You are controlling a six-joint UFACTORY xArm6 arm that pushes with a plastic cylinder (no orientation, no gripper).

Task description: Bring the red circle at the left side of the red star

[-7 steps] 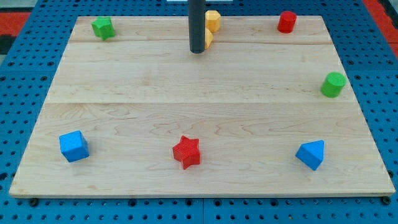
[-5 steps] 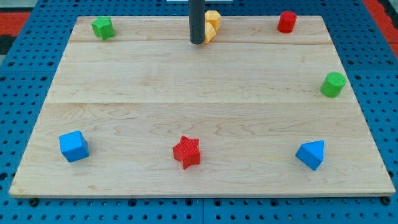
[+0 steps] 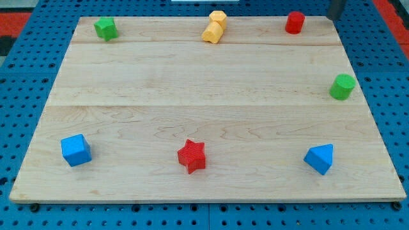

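The red circle (image 3: 294,22) stands near the top edge of the wooden board (image 3: 204,108), right of centre. The red star (image 3: 192,156) lies near the bottom edge, at the middle. My tip (image 3: 336,18) shows as a dark rod end at the view's top right, just beyond the board's top right corner. It is to the right of the red circle and apart from it.
Two yellow blocks (image 3: 215,27) touch at the top centre. A green block (image 3: 105,28) sits top left, a green cylinder (image 3: 342,86) at the right edge, a blue cube (image 3: 76,149) bottom left, and a blue wedge (image 3: 319,158) bottom right.
My tip has left the yellow blocks at the top centre and moved right, past the red circle, to the board's top right corner. Only the nearer yellow block has moved, slightly back.
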